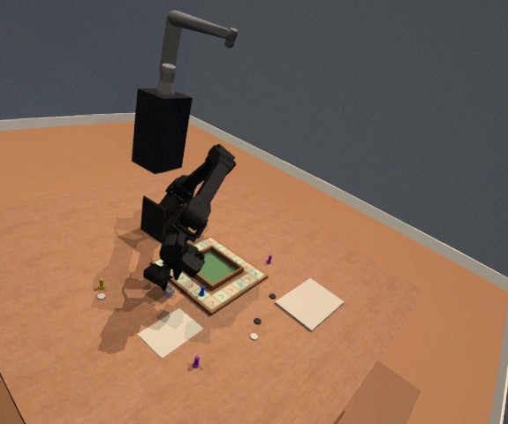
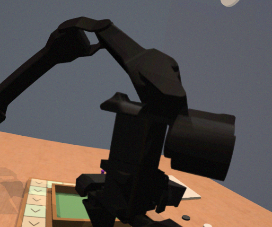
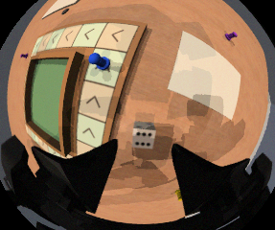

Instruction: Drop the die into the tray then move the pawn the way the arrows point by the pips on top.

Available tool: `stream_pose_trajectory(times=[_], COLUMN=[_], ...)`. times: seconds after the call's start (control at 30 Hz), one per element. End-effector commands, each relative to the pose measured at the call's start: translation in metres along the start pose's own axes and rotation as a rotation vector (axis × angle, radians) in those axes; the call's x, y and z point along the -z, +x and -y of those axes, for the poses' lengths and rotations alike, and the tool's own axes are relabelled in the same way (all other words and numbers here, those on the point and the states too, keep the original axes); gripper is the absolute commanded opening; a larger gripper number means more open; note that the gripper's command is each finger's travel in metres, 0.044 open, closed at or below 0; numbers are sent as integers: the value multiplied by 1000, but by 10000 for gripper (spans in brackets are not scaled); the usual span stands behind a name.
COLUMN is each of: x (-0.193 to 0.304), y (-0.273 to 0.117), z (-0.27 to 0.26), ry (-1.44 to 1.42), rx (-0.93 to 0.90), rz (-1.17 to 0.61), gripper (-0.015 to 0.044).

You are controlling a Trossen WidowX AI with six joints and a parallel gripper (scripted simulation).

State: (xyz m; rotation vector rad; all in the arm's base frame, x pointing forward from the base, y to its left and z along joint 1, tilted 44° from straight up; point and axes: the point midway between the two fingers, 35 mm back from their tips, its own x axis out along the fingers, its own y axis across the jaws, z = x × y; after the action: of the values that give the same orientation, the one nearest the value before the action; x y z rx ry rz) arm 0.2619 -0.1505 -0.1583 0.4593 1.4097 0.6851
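Observation:
The pale die [image 1: 168,291] [image 3: 144,137] lies on the table beside the board [image 1: 211,312] [image 3: 128,59]. In the wrist view, its bright face shows several black pips in two rows of three. My gripper [image 1: 170,282] [image 3: 145,146] is open, pointing down over the die, with one fingertip on each side of it in the wrist view. Nothing is held. The blue pawn [image 1: 202,291] [image 3: 100,61] stands on a green square, one square before the corner. The tray [image 1: 218,268] [image 2: 69,205] [image 3: 48,96] has a green floor and looks empty where visible. In the exterior view, the die is out of frame and the arm hides the pawn.
A thin pale sheet [image 1: 170,332] [image 3: 206,72] lies near the die. A white slab [image 1: 309,303] lies farther right. Purple pawns [image 1: 269,259] [image 1: 196,361], a yellow pawn [image 1: 101,283], black discs [image 1: 272,296] [image 1: 257,321] and white discs [image 1: 254,336] [image 1: 101,296] lie around the board.

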Motion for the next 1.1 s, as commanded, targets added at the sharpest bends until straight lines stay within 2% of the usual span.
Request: stream_pose_trajectory(times=[0.0,0.6,0.8,1.03,1.07], x=[1,2,2,2,2], y=[7,34,34,34,34], z=[-1,-2,-2,-2,-2], ry=[8,8,8,8,8], rx=[-7,-8,-8,-8,-8], rz=[1,1,1,1,1], gripper=[275,275,118,71,45])
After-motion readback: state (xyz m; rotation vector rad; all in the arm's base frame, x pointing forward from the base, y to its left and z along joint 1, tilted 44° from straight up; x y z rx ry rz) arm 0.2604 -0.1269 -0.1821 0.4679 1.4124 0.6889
